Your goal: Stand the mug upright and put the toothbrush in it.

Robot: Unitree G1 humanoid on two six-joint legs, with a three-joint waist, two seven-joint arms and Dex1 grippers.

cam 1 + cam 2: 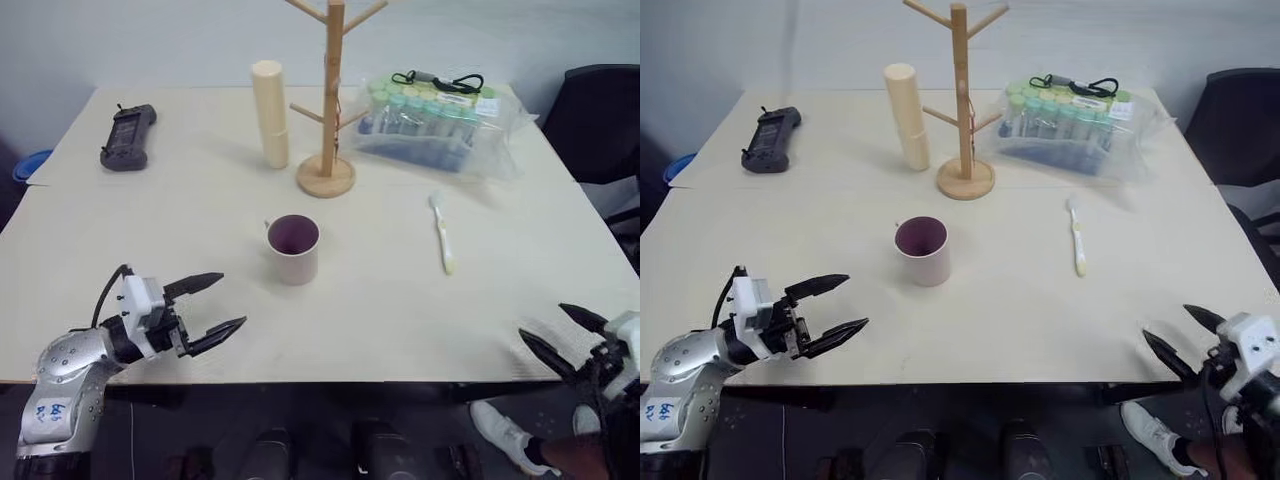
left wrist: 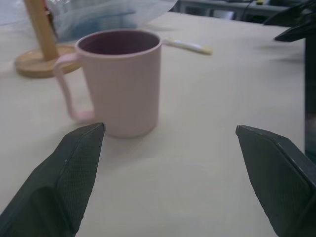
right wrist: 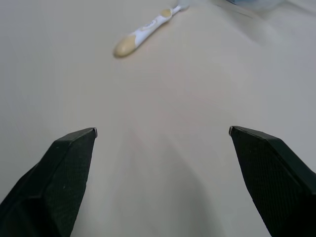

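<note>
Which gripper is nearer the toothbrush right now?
Right. The right gripper, open, hangs at the table's near right edge, below the toothbrush. The left gripper, open, sits far across, past the mug.

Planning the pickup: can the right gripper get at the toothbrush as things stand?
Probably yes. The right gripper is open at the table's near right edge, facing the toothbrush, which lies flat with bare tabletop between them; the mug stands off to one side.

Soft, even overhead light, faint shadows, mild blur on the plastic bag [image 1: 440,125] and wrist-view backgrounds.
</note>
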